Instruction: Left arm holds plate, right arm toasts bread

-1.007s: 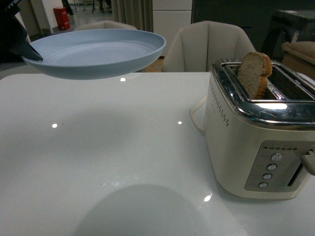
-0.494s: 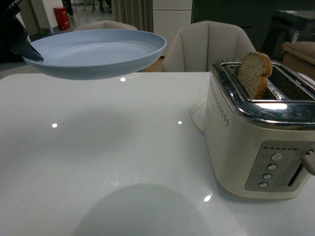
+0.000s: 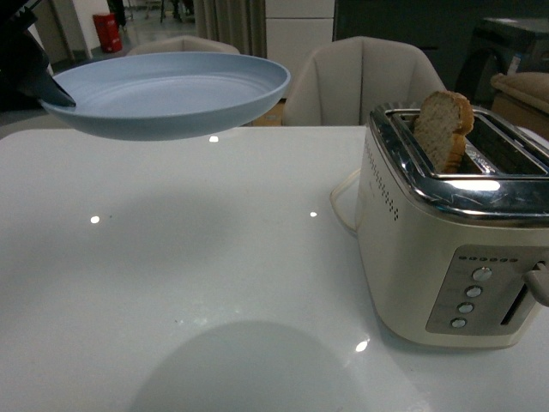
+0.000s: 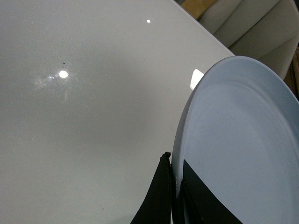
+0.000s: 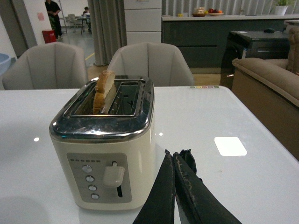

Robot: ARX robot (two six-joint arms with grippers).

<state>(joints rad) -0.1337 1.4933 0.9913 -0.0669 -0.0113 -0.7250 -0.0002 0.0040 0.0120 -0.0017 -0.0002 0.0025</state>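
Plate (image 3: 171,90) aloft in left end effector (image 3: 53,91)

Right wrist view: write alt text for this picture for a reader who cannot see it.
A cream toaster with a chrome top stands on a white table, a slice of bread sticking up from one of its two slots. In the foreground the right gripper is shut, holding nothing, short of the toaster; pale chairs stand behind the table.

The left tool (image 3: 47,86) is raised at the far left, its slim black fingers (image 4: 159,200) pinched on the rim of the plate (image 3: 171,94), one each side. The right tool (image 5: 176,155) has its fingers pressed together, holding nothing
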